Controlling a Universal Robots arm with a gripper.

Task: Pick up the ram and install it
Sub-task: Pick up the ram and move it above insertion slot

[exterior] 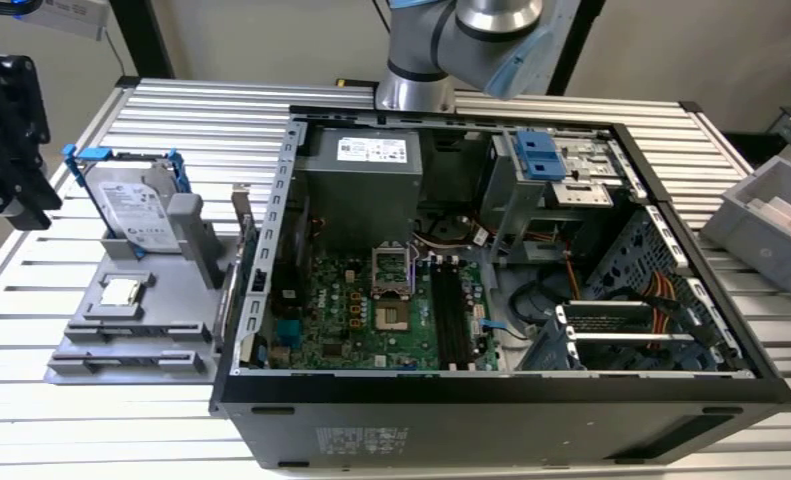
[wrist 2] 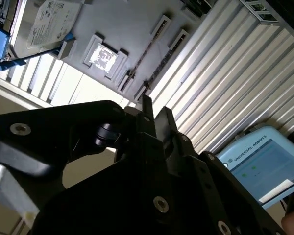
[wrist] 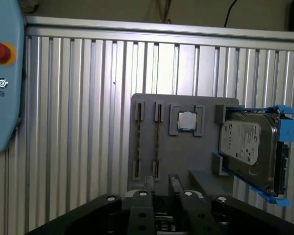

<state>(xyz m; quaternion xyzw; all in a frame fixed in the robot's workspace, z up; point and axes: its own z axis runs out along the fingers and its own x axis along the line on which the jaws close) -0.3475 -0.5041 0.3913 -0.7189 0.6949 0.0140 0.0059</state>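
Fingers (wrist: 149, 185) of my gripper (wrist: 161, 183) stand slightly parted with nothing between them, pointed toward the grey fixture tray (wrist: 186, 156). In the first wrist view the ram (wrist: 157, 142) is a thin dark strip standing on edge between two small holders on that tray, apart from my fingertips. A square processor chip (wrist: 187, 120) lies just beside it, and the silver hard drive (wrist: 247, 144) sits in its blue frame at the tray's far side. The second wrist view catches the ram (wrist 2: 144, 53) at a slant and adds a patch of pale floor (wrist 2: 19, 100) past the table's edge. Both wrist views take in a pale blue teach pendant (wrist: 5, 88) by the slats.

The exterior view adds the open computer case (exterior: 502, 395), which stands to the exterior view's right of the tray. Its green motherboard (exterior: 355, 320) and long black slots (exterior: 451, 310) lie bare. My black gripper body hangs at the exterior view's left edge, beside the upright drive. A grey bin (exterior: 755, 215) holding something orange sits at the far right.

Everything rests on a slatted aluminium table (exterior: 195, 110), with a plain light wall (exterior: 275, 40) behind.
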